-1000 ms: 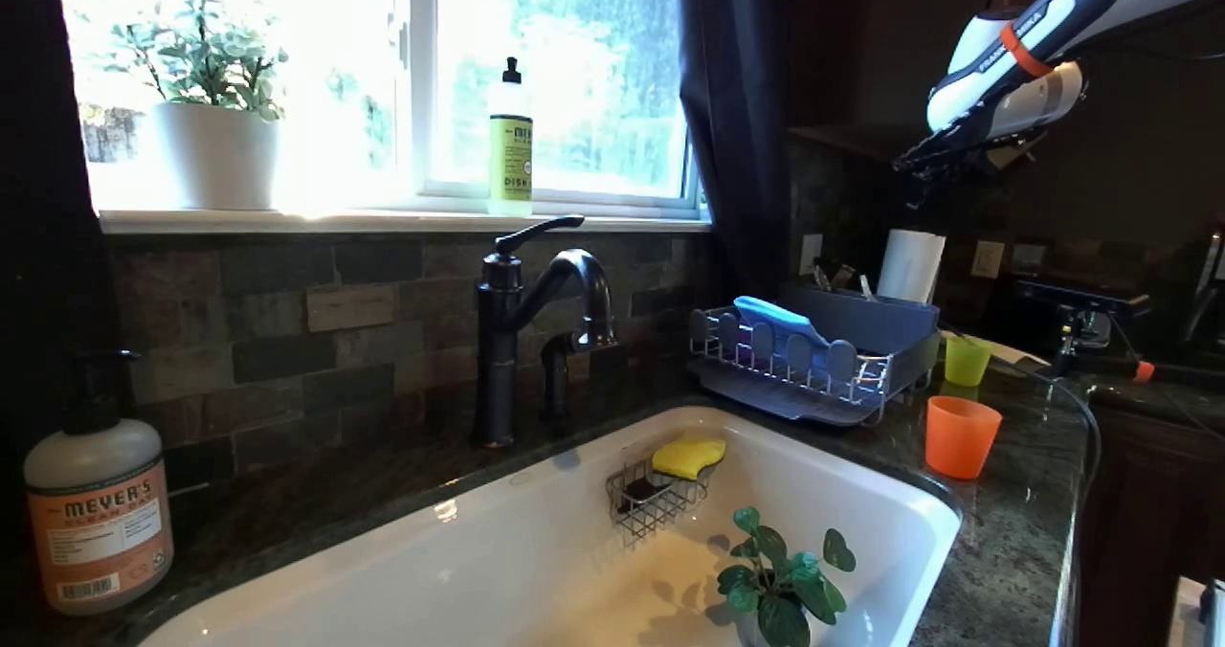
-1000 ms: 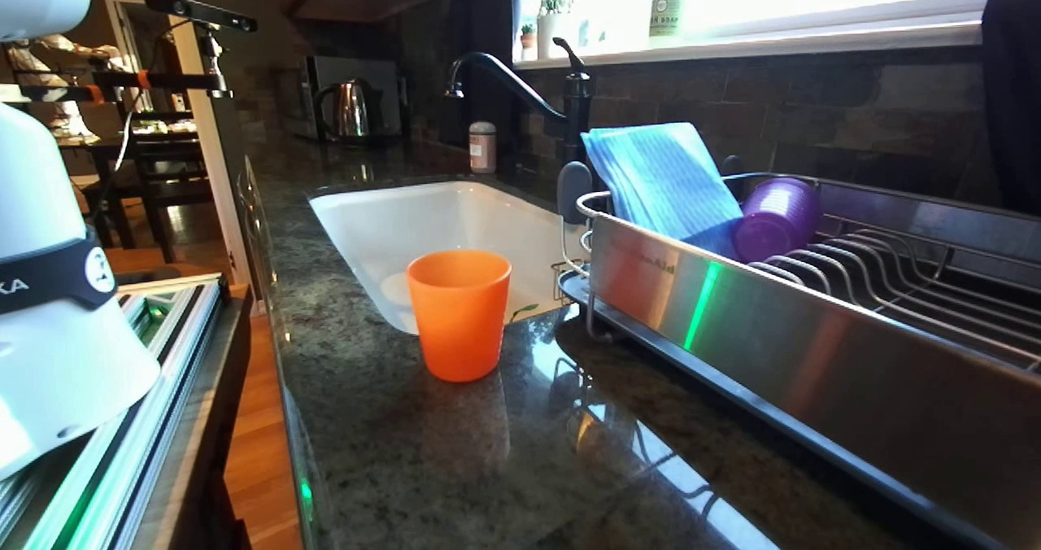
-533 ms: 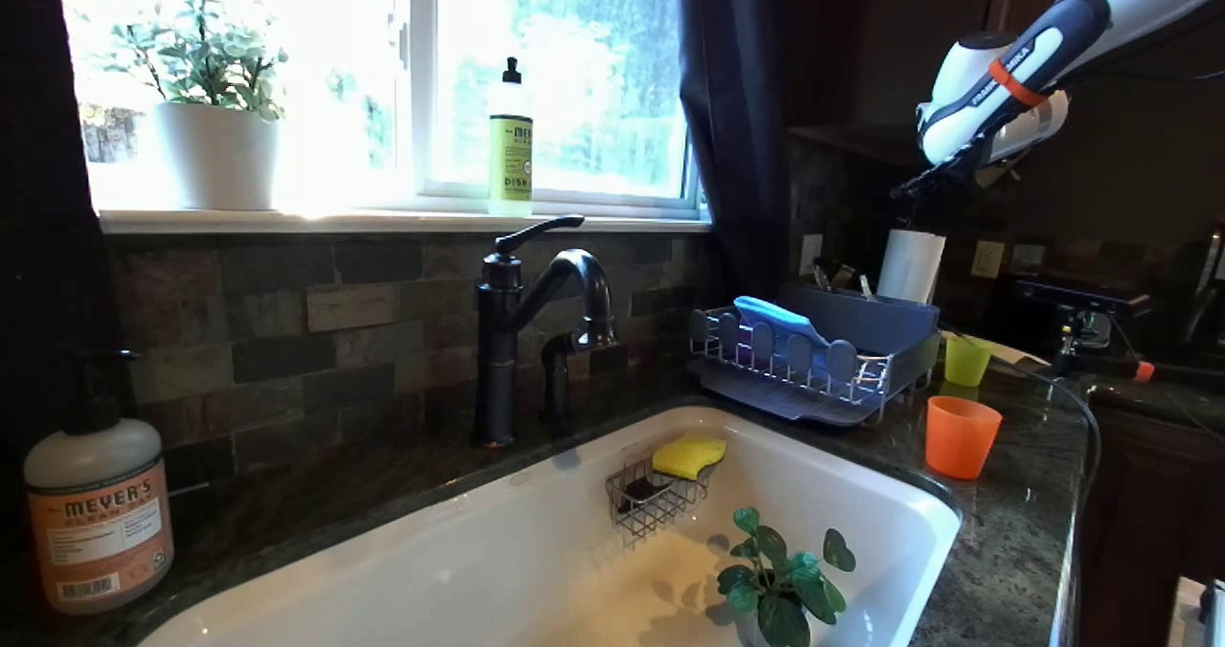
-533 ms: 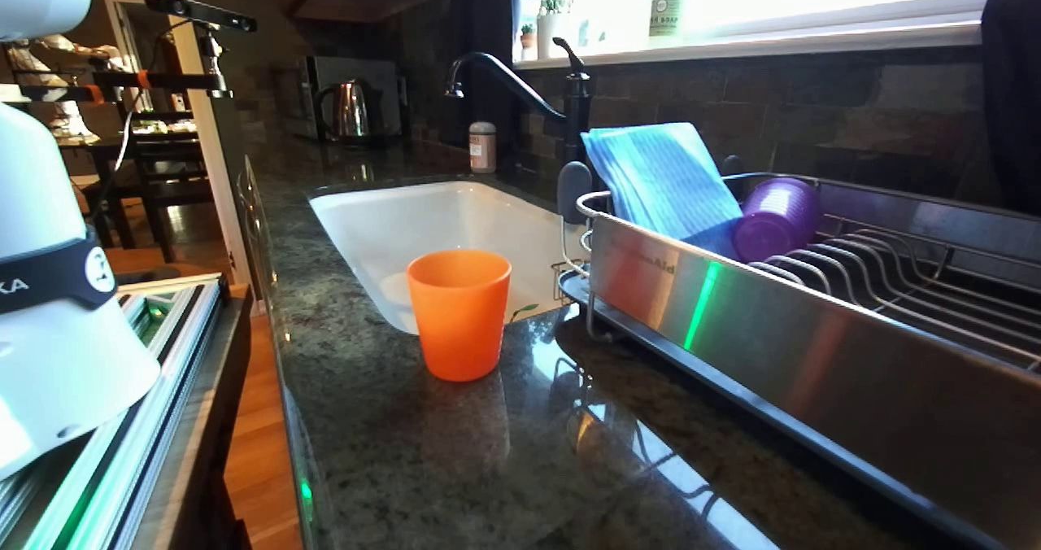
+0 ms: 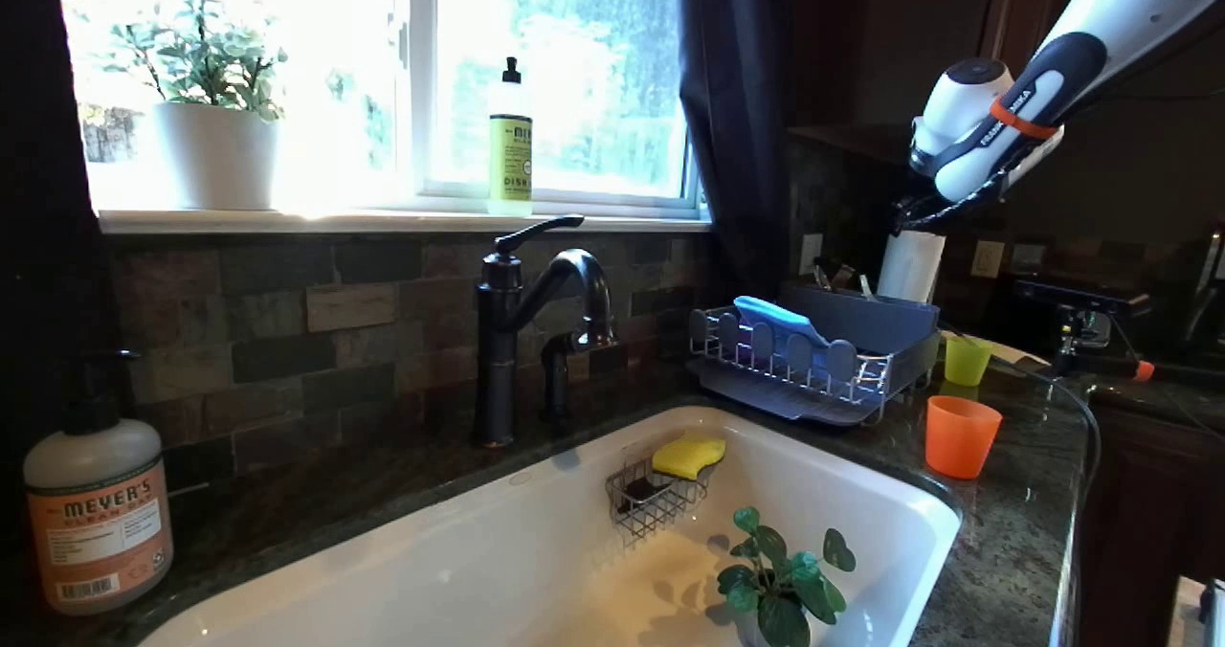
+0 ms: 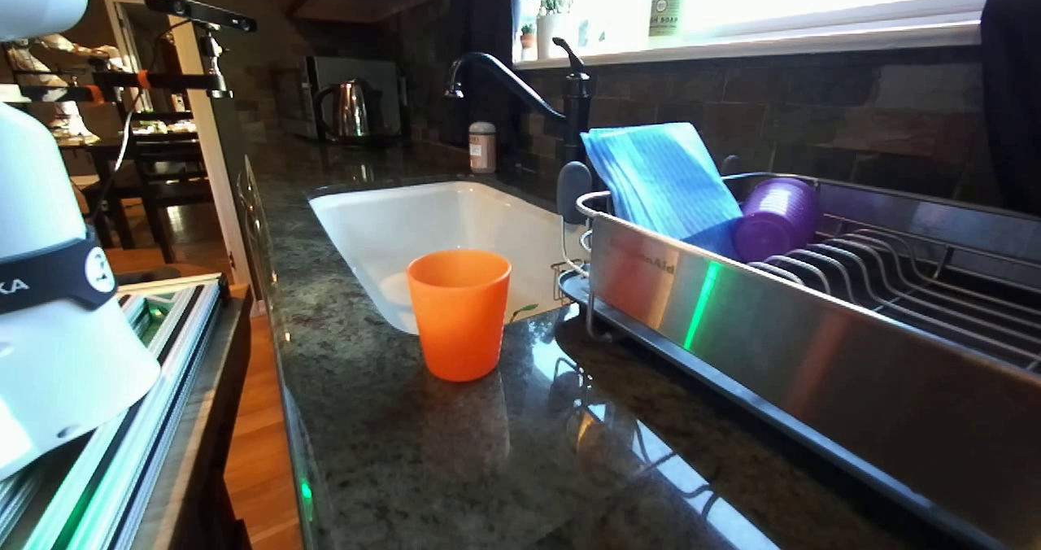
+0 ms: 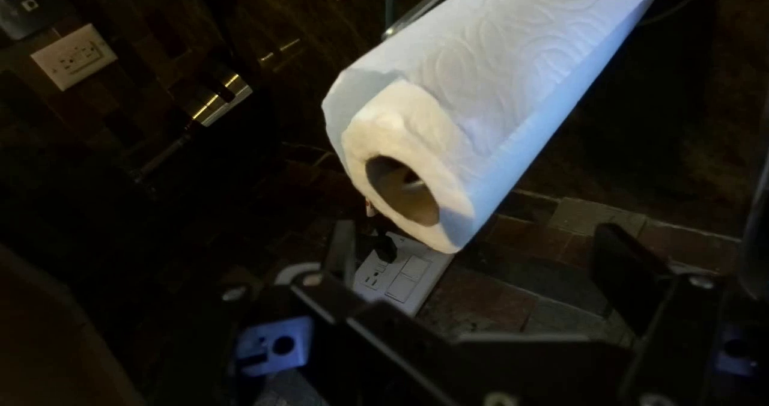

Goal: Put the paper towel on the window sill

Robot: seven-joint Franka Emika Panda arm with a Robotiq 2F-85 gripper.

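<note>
Presently: one gripper (image 7: 479,242), jaws wide apart, empty; one paper towel (image 7: 492,93), best straddled squarely before a gentle squeeze.

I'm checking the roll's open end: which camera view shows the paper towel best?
The wrist view: the paper towel is large there, its open end showing, though its far end is cut off. In an exterior view, only its upper part shows, above the dish rack. No further view shows it.
</note>
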